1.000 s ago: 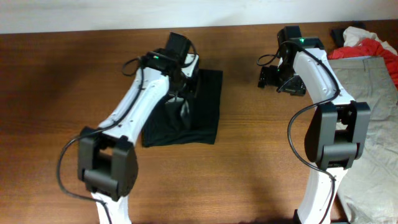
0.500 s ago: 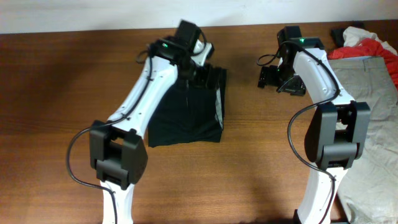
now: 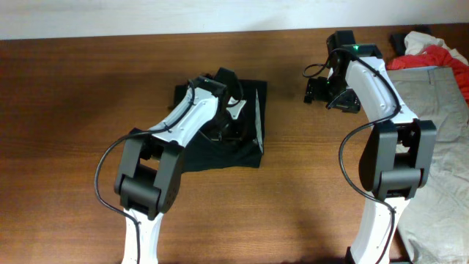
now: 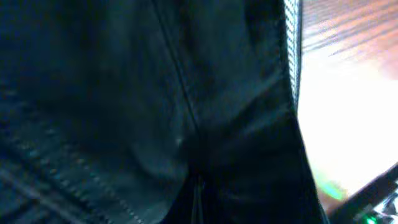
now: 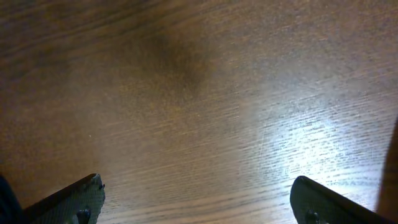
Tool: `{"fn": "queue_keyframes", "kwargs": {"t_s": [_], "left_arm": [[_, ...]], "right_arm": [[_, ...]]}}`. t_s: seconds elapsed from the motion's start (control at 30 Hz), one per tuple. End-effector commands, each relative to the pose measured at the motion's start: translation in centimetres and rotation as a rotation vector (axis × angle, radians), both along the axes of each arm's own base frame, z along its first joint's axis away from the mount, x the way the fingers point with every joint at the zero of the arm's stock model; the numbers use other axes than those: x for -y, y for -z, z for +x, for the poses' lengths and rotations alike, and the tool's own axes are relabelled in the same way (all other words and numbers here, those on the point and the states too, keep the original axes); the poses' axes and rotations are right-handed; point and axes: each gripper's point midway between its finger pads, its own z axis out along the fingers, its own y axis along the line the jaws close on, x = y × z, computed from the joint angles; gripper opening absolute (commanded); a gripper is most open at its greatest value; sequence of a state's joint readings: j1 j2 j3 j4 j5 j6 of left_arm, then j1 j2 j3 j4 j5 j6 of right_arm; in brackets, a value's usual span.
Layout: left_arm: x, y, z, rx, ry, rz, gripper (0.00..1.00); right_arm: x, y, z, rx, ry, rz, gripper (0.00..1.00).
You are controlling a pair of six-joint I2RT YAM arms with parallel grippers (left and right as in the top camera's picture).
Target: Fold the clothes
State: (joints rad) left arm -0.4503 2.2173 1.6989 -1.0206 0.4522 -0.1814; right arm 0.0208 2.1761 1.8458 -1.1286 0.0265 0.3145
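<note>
The black garment lies as a compact dark rectangle on the wooden table, with a pale inner band showing along its right edge. My left gripper is low over the garment's middle-right part. The left wrist view is filled with black fabric and a seam, and the closed fingertips show dark at the bottom centre. My right gripper hangs over bare wood, apart from all clothes. Its two fingers are spread wide and empty in the right wrist view.
Beige trousers lie spread along the table's right side, partly under the right arm's base. A red piece and a white piece are bunched at the far right corner. Bare wood lies between the black garment and the right gripper.
My left gripper has moved from the garment's far edge back toward me over its middle. The garment's far-left corner now shows. The right arm has not moved.
</note>
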Motion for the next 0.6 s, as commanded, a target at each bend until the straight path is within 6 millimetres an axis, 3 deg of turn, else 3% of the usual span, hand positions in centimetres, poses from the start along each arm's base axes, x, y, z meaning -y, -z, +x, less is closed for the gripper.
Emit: {"fn": "queue_keyframes", "kwargs": {"t_s": [0.0, 0.1, 0.17, 0.23, 0.3, 0.33, 0.37, 0.47, 0.57], "left_arm": [[3.3, 0.6, -2.4, -0.074, 0.040, -0.111, 0.01], [5.8, 2.4, -4.8, -0.119, 0.070, -0.074, 0.01], [6.1, 2.0, -4.2, -0.073, 0.084, -0.050, 0.00], [6.2, -1.1, -1.9, 0.008, 0.096, -0.062, 0.01], [4.4, -3.6, 1.2, 0.113, 0.055, 0.008, 0.01], [3.5, -5.0, 2.7, 0.158, 0.028, 0.018, 0.03], [2.3, -6.5, 4.7, 0.212, -0.011, 0.015, 0.11], [1.4, -6.6, 7.4, 0.274, -0.055, -0.006, 0.02], [2.6, -4.6, 8.9, 0.307, -0.049, -0.025, 0.01]], "right_arm": [[0.5, -0.9, 0.5, 0.029, 0.016, -0.010, 0.99], [0.5, -0.9, 0.5, 0.029, 0.016, -0.010, 0.99], [0.5, -0.9, 0.5, 0.029, 0.017, -0.010, 0.99], [0.5, -0.9, 0.5, 0.029, 0.017, -0.010, 0.99], [0.5, -0.9, 0.5, 0.029, 0.017, -0.010, 0.99], [0.5, -0.9, 0.5, 0.029, 0.016, -0.010, 0.99], [0.5, -0.9, 0.5, 0.029, 0.017, -0.010, 0.99], [0.5, -0.9, 0.5, 0.029, 0.017, -0.009, 0.99], [0.5, -0.9, 0.5, 0.028, 0.017, -0.010, 0.99]]}}
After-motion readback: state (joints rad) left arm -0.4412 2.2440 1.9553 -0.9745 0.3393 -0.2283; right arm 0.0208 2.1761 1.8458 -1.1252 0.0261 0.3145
